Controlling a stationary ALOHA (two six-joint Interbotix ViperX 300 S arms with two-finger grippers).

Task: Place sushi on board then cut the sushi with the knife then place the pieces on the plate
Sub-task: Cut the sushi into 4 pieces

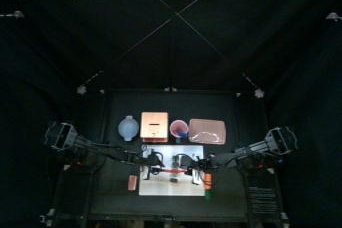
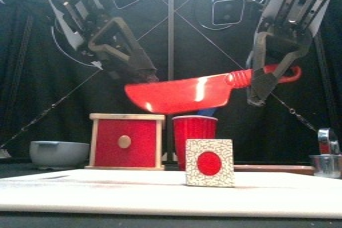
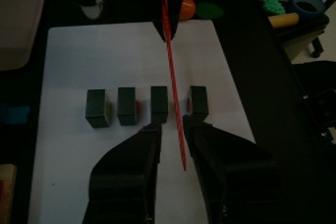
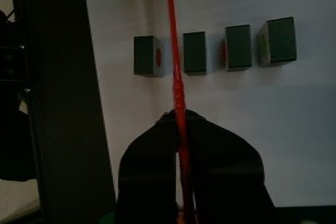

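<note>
A red toy knife hangs level above the white cutting board. My right gripper is shut on its handle end and my left gripper is open around the blade's other end. Seen edge-on, the knife runs out from between the left gripper's jaws, and the same thin knife from the right gripper's. Under it, several dark green sushi pieces stand in a row on the board, one set slightly apart. The front view shows the row end-on as one sushi piece.
Behind the board stand a blue-grey bowl, the wooden box with a red drawer front, a red cup and the pink tray. A small red-orange toy lies left of the board. A metal cutter sits at the right.
</note>
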